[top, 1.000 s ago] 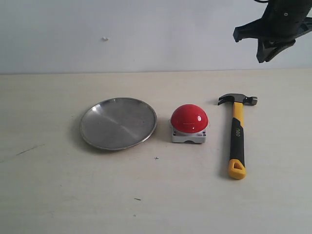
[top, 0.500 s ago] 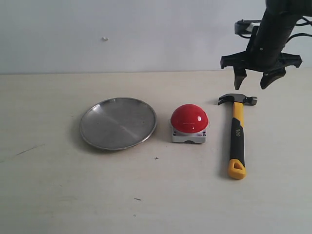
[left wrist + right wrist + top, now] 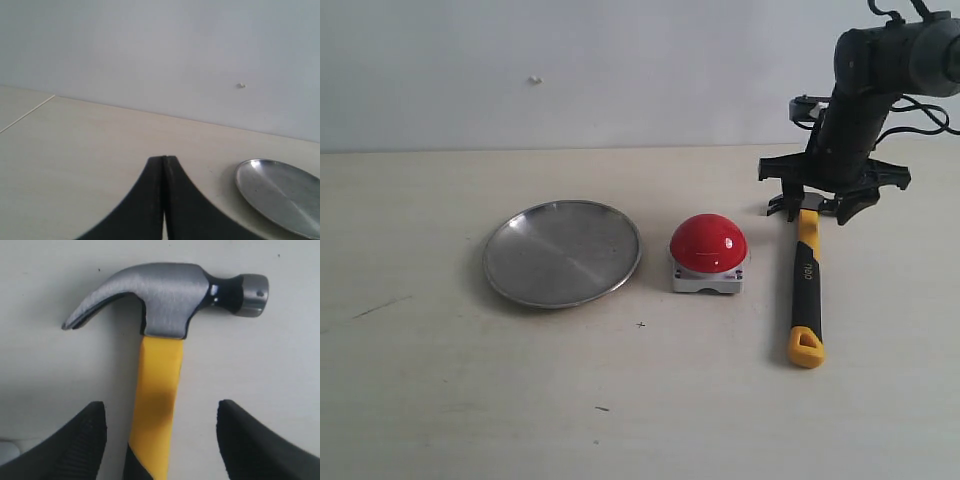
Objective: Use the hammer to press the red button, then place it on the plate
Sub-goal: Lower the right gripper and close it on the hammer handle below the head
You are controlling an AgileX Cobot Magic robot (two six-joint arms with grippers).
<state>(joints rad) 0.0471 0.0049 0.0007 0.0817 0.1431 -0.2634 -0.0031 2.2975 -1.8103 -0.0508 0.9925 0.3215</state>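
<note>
Now right end effector [image 3: 160, 409] splayed astride hammer [image 3: 165, 295], gap each side (left end effector [image 3: 164, 167] clenched).

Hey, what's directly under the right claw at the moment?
The hammer: its yellow neck lies on the table inside the open right claw. In the exterior view the claw hides most of its head.

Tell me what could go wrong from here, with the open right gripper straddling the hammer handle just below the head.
1. The open right gripper straddles the yellow-and-black claw hammer close to its steel head, so the long handle may droop or swivel once lifted.
2. The glossy red dome button on its grey base sits just beside the hammer; a swinging handle could knock it sideways instead of pressing it.
</note>
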